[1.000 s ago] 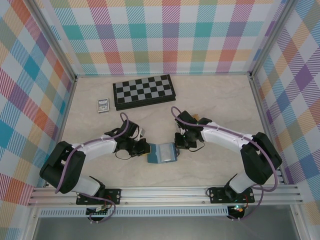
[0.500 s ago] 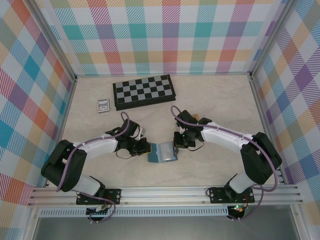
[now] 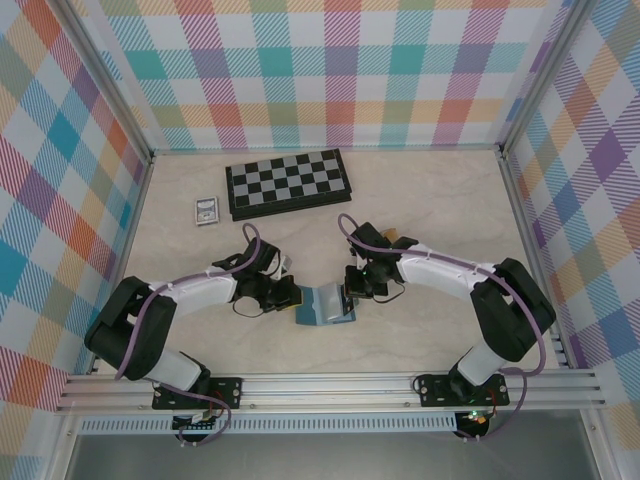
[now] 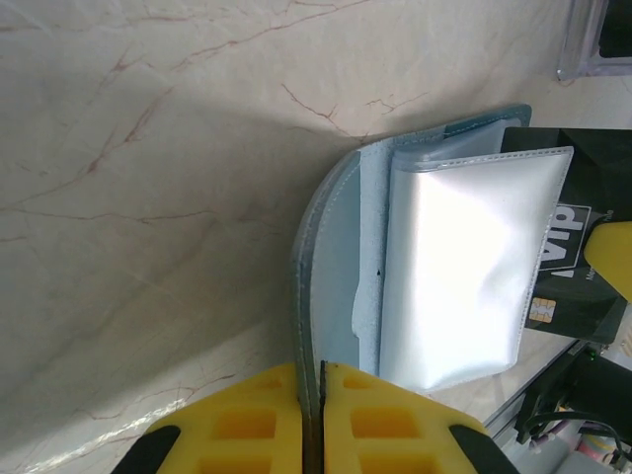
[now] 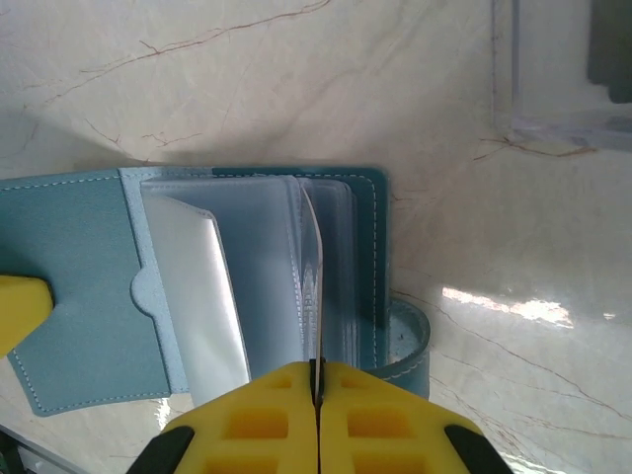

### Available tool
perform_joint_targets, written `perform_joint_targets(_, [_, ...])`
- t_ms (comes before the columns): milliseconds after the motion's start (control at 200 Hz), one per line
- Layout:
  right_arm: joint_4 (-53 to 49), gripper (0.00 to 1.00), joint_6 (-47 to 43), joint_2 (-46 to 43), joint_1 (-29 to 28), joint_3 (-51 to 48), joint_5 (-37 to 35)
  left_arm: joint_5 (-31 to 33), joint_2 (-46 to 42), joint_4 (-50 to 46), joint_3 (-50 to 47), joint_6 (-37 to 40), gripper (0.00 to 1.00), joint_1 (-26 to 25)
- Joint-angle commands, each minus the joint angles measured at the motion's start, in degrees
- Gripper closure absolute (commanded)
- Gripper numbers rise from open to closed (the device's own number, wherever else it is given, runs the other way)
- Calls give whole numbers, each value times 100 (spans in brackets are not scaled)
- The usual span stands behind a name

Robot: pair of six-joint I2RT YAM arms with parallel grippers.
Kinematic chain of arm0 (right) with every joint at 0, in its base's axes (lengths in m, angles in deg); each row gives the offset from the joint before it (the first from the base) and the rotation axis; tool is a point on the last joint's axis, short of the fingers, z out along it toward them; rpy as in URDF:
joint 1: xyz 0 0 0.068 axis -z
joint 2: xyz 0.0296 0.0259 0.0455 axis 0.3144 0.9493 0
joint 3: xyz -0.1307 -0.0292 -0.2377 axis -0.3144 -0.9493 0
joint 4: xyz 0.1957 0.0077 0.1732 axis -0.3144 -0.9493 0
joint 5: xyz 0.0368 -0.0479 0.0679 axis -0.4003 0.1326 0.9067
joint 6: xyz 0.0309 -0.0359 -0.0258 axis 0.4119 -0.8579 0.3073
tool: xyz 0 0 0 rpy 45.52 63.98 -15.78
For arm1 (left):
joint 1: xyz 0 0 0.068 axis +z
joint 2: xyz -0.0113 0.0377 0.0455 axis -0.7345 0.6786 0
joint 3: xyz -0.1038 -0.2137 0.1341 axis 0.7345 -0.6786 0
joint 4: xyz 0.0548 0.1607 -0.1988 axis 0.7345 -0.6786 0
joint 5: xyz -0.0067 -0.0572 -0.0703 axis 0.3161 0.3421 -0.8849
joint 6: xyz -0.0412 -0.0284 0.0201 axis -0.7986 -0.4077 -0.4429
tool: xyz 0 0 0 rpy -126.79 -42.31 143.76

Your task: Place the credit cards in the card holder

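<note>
Clamping the card holder (image 3: 325, 304) on marbled tabletop (image 3: 440, 200) between plaid walls (image 3: 330, 70): left tool (image 4: 318, 380); clamping a dark card: right tool (image 5: 316, 380).

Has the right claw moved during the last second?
Yes, slightly: the right claw, shut on the dark card, has shifted a little left, judged against the chessboard.

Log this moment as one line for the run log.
stage: card insertion | left end effector: shut on card holder cover | right end effector: shut on dark card at clear sleeves
</note>
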Motion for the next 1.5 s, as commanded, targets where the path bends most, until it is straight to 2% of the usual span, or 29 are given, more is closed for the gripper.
perform_joint_targets(0, [-219, 94, -193, 24, -9, -90, -164, 31, 83, -1, 91, 106, 92, -46])
perform_joint_targets(325, [-284, 93, -182, -167, -14, -63, -225, 46, 80, 20, 61, 76, 93, -55])
perform_joint_targets(625, [-279, 94, -125, 142, -32, -25, -195, 24, 115, 65, 83, 52, 93, -81])
perform_joint_targets(940, [-103, 95, -23, 653, -293, 127, -137, 42, 245, 161, 67, 10, 94, -138])
perform_joint_targets(1090, [56, 95, 6, 669, -304, 174, 29, 73, 246, 166, 49, 2, 94, -168])
perform_joint_targets(1265, [606, 94, 95, 599, -304, 227, 644, 100, 268, 249, 15, -47, 94, -186])
perform_joint_targets(1500, [497, 93, 123, 308, -304, 488, 641, 176, 216, 293, -7, -96, 95, -213])
